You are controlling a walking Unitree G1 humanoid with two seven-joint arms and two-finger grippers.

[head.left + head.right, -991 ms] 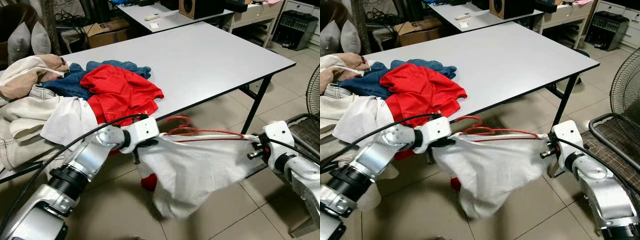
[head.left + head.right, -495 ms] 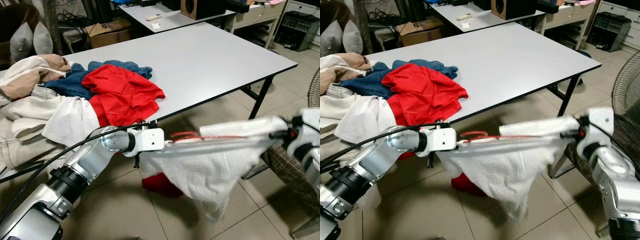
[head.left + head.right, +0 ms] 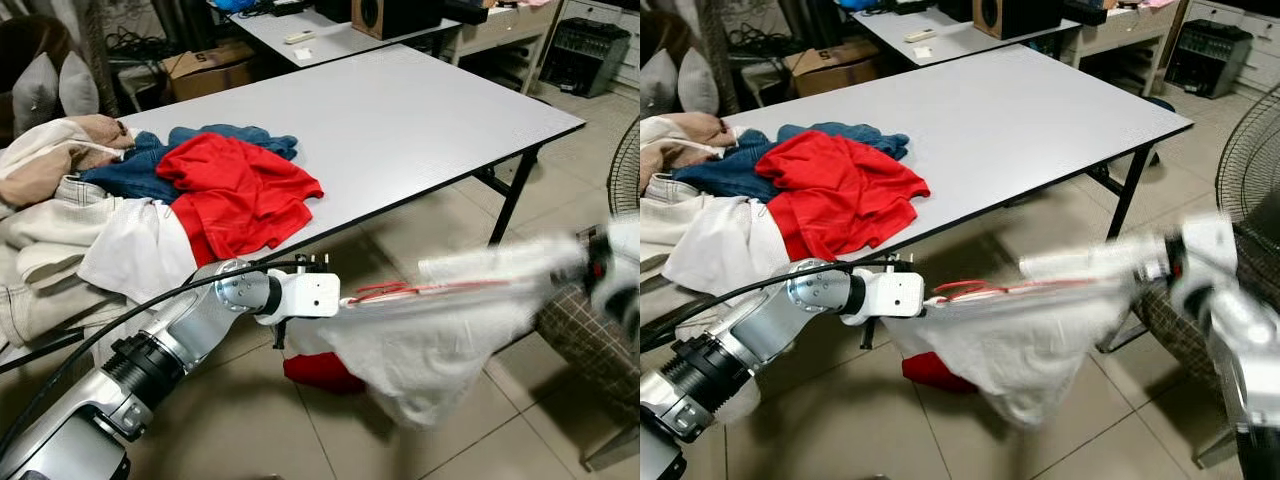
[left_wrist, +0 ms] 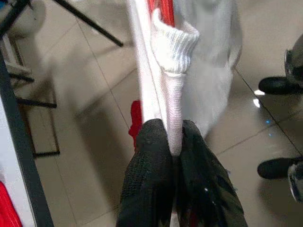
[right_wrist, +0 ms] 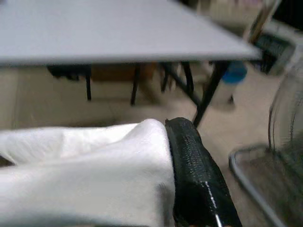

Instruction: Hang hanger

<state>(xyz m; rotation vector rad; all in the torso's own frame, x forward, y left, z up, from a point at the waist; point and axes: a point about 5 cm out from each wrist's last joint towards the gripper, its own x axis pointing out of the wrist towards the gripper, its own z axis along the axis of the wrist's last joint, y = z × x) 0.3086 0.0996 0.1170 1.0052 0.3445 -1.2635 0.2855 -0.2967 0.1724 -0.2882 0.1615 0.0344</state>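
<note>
Two grippers carry the garment; hanging is not yet done.
My left gripper (image 4: 173, 151) jaws pinch the white knit garment (image 3: 430, 345) with its red wire hanger (image 3: 385, 291); right gripper (image 5: 187, 142) jaws grip the other end, no rail near.

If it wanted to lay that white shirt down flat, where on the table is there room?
The grey table is bare from the red garment across to its far and right edges. The robot's-left end is crowded: red garment, blue jeans and cream clothes piled together.
</note>
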